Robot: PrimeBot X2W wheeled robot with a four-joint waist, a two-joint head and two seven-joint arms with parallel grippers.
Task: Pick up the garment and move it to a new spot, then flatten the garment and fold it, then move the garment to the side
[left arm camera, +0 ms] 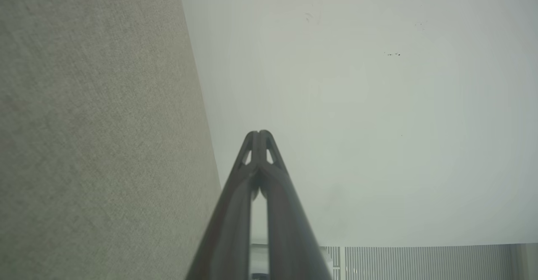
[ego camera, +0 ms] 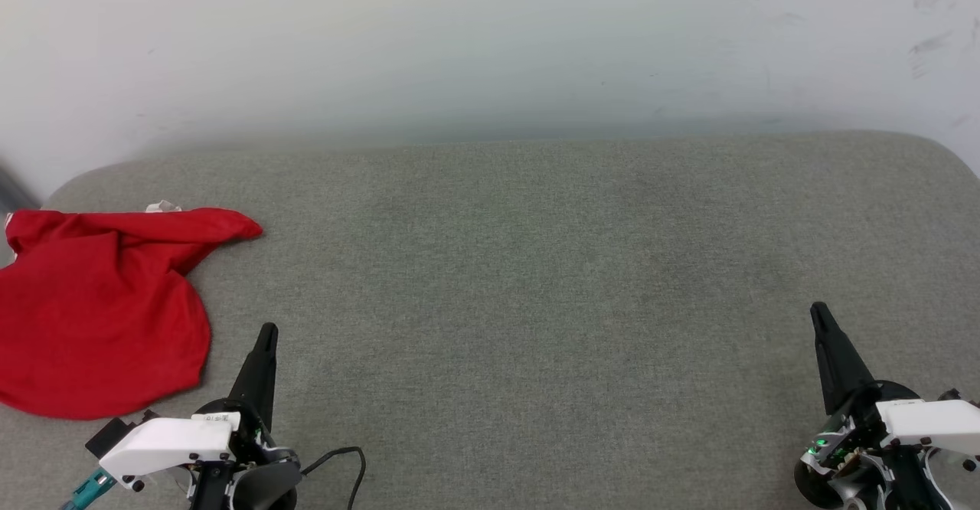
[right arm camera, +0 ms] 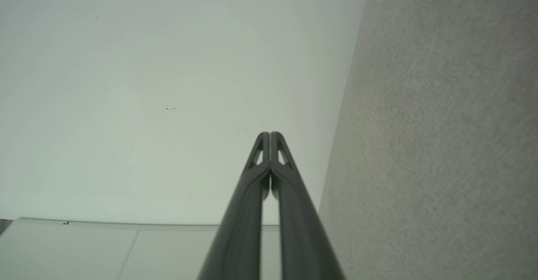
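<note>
Lying crumpled at left edge of grey pad: garment, seen from head | left gripper, right gripper: shown pressed closed, empty, by wrists.

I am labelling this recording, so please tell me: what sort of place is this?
Probably an indoor test room rather than a home. A wide grey fabric-covered surface with rounded corners is backed by a plain, scuffed white wall, and a crumpled bright red garment lies on its left part.
</note>
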